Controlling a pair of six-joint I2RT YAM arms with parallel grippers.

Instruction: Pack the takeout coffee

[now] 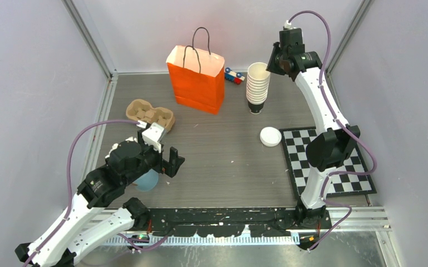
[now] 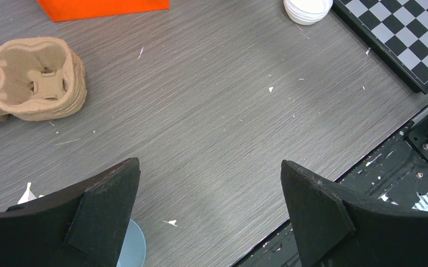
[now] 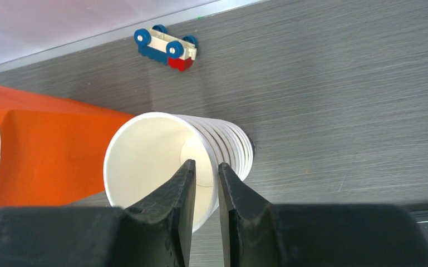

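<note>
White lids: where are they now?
Top view, right of centre: white lids lie just left of the chessboard, nearer than the cup stack.

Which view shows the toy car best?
Right wrist: the toy car is whole and close, wheels clear. Top view shows it only small, between the bag and cup stack. Left wrist view does not show it.

In the upper middle of the top view, the bag (image 1: 196,83) is bright orange outside and white inside, with black handles. The cup stack (image 1: 257,83) is white over a dark base. At right, the board (image 1: 292,153) is checked black and grey. The carrier (image 1: 150,114) is tan, and the toy car (image 1: 234,76) is blue, white and red. The counter (image 1: 228,161) is grey wood-grain. The left tool (image 2: 210,172) and right tool (image 3: 203,169) are black.
</note>
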